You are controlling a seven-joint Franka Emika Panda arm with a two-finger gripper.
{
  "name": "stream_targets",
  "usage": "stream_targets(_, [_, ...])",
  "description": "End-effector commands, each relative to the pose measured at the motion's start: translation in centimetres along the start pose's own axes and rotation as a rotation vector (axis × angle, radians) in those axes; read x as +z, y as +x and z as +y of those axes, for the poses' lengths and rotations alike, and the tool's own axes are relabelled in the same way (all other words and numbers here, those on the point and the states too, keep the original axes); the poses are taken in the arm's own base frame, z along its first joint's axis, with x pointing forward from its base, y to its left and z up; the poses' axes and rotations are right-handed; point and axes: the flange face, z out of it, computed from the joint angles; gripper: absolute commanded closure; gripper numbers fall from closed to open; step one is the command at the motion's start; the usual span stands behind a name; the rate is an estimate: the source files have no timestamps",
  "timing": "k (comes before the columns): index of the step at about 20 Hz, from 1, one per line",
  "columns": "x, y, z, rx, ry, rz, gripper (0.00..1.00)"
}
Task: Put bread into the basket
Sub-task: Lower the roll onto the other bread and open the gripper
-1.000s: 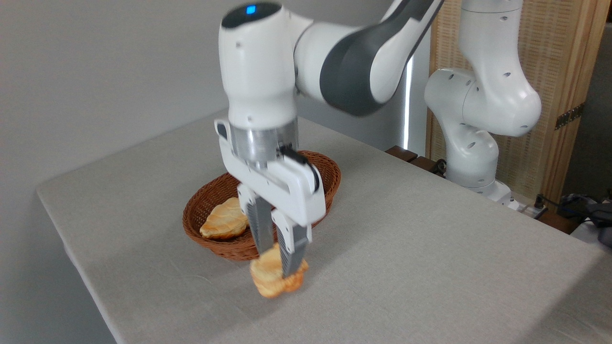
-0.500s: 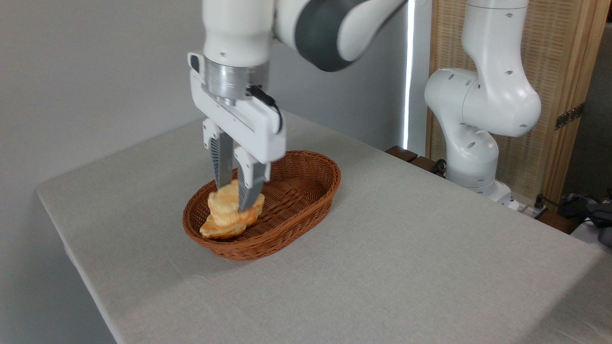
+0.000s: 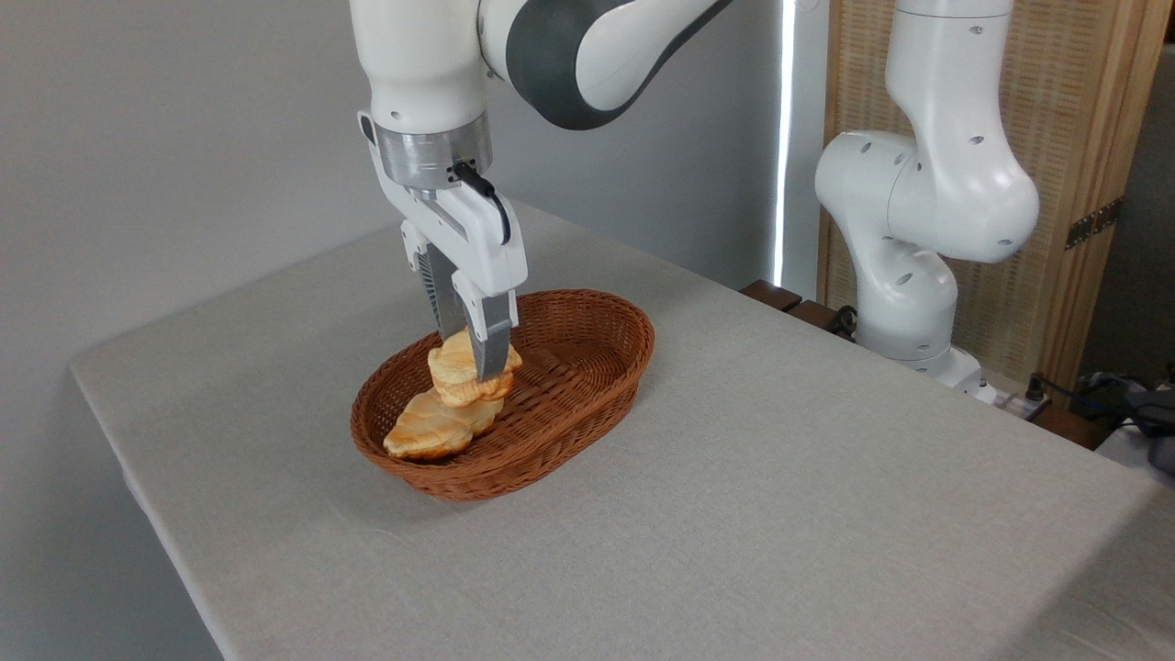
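Fixed camera: the claw (image 3: 470,360) is opening around the bun (image 3: 470,375), which is over the middle of the basket (image 3: 587,367). A second ago that bun was out past the basket's 6 o'clock rim, above the desk (image 3: 780,514); half a second ago it sat lower and further toward 9 o'clock, over the flat bread (image 3: 431,431). Now it overlaps that flat bread's far end; whether they touch I cannot tell. The flat bread lies unmoved at the basket's 8 o'clock end.
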Motion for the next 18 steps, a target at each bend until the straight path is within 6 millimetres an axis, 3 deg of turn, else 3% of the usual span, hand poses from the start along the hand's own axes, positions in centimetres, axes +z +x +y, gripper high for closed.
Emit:
stream_targets(1, [-0.1, -0.5, -0.2, 0.004, 0.014, -0.036, 0.0])
stream_targets(8, [0.2, -1.4, -1.9, -0.001, 0.066, -0.071, 0.0])
stream_targets(13, [-1.2, -2.6, -5.3, -0.065, 0.134, 0.026, 0.0])
stream_targets(18, [-0.8, -2.5, -6.9, -0.079, 0.159, 0.055, 0.0])
